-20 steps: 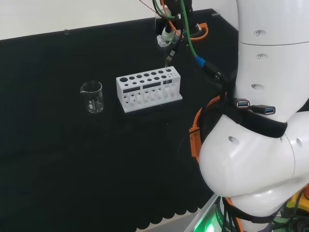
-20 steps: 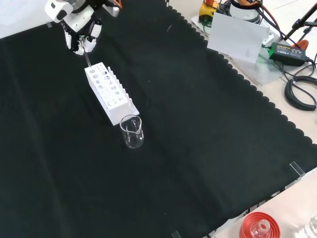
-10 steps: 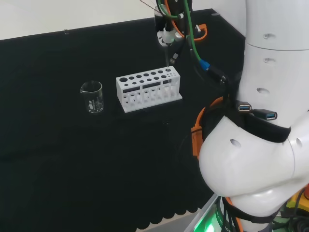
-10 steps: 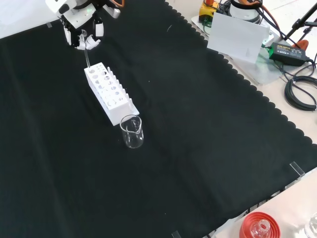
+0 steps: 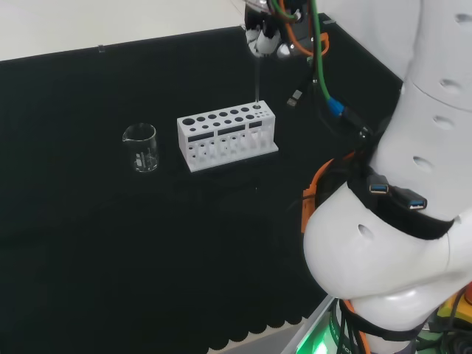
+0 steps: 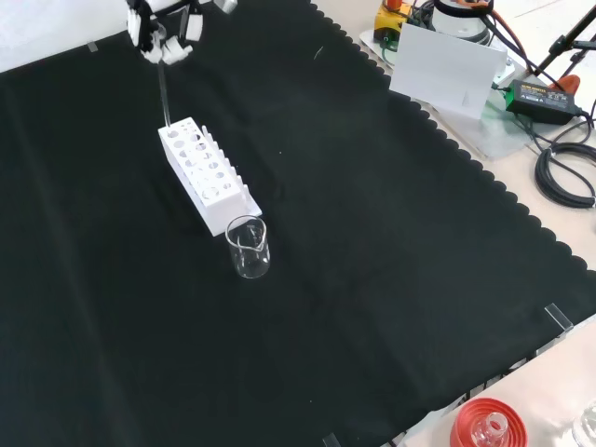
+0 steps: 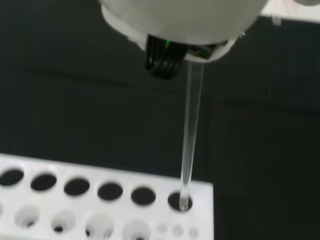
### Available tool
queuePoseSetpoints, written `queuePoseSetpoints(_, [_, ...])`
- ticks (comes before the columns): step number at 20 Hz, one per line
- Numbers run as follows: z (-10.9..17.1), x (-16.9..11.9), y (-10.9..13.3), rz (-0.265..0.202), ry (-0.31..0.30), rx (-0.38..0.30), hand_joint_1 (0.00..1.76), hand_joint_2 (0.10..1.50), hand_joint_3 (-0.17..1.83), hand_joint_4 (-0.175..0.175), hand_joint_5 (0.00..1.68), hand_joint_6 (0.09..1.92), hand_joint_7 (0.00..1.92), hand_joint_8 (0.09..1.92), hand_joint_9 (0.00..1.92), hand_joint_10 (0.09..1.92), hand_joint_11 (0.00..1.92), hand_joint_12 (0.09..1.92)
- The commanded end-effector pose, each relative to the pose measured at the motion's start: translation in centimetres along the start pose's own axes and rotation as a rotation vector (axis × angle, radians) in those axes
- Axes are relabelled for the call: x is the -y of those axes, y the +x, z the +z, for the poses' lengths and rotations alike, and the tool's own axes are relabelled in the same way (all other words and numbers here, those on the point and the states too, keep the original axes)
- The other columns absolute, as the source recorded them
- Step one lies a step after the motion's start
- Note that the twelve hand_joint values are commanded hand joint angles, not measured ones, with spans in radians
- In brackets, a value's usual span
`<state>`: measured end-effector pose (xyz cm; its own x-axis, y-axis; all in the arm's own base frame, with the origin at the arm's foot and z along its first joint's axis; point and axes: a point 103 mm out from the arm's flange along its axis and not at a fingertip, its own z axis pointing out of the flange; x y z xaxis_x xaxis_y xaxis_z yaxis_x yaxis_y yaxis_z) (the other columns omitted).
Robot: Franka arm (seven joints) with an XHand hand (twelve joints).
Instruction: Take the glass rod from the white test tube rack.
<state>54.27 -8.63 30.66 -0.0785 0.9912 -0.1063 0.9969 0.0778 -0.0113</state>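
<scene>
In the front view a clear cup (image 6: 249,248) stood nearest, then the white rack (image 6: 205,173). Farthest, the hand (image 6: 165,28) pinched the top of the glass rod (image 6: 163,93). The rod hung straight down, its tip at the rack's end hole. The hand had risen higher than before.

One white test tube rack (image 6: 205,174), one glass rod (image 7: 191,135), one clear beaker (image 6: 248,247), one hand (image 6: 166,23).
</scene>
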Motion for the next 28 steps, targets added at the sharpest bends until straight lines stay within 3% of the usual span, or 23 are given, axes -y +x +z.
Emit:
queuePoseSetpoints(1, [-3.7,1.5,-0.8,0.025,-0.087,-0.036,1.33,0.54,0.89,-0.175,1.19,0.74,1.34,0.86,1.63,0.60,1.54,0.67])
queuePoseSetpoints(5, [-5.7,2.3,-0.4,0.027,-0.103,-0.036,1.33,0.55,0.89,-0.175,1.19,0.74,1.34,0.86,1.63,0.60,1.54,0.67])
queuePoseSetpoints(7, [-6.5,2.7,-0.3,0.054,-0.097,-0.015,1.33,0.55,0.88,-0.175,1.19,0.73,1.34,0.86,1.64,0.59,1.54,0.67])
queuePoseSetpoints(10, [-7.5,4.3,-1.1,0.033,-0.119,-0.029,1.33,0.55,0.88,-0.175,1.19,0.73,1.34,0.87,1.64,0.59,1.54,0.67])
queuePoseSetpoints(20, [-8.1,5.1,2.1,0.023,-0.108,-0.016,1.33,0.56,0.87,-0.175,1.18,0.72,1.34,0.87,1.64,0.58,1.55,0.67])
queuePoseSetpoints(28, [-8.8,6.3,2.5,-0.014,-0.118,-0.038,1.33,0.56,0.86,-0.175,1.18,0.72,1.34,0.87,1.65,0.58,1.55,0.66])
